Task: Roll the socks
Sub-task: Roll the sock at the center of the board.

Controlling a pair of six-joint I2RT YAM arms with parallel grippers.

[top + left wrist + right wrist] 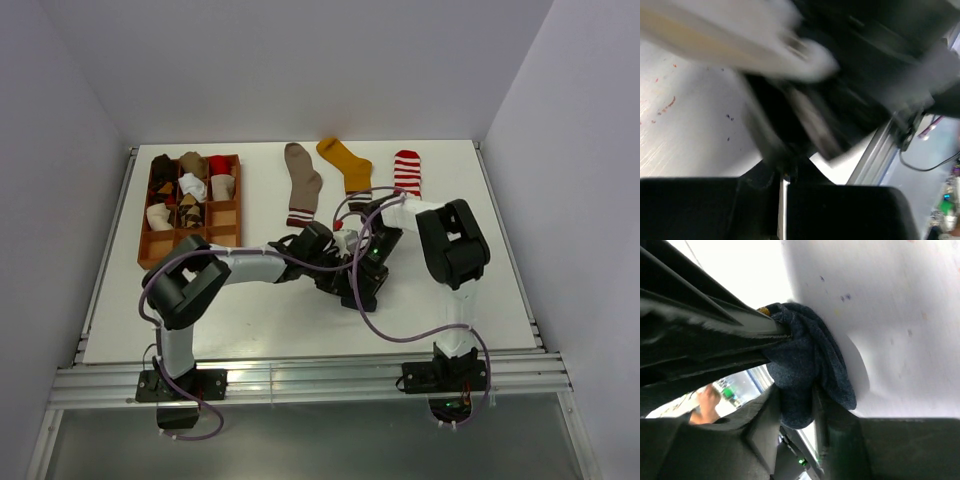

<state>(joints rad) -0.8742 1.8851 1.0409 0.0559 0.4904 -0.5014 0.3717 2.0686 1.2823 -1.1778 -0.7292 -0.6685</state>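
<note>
Two hands meet over the middle of the table: your right hand is opening to release the bunched navy sock between its fingers, while your left hand is closed, tips pressed to the sock's upper edge. Whether it nips any fabric, you cannot tell, since its own view is blurred. Three more socks lie flat along the far edge, taupe sock, mustard sock and striped sock, left to right; the wooden tray at far left holds rolled ones.

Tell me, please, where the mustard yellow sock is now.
In the top view the mustard yellow sock lies far back on the table, between the taupe sock on its left and the striped sock on its right.
</note>
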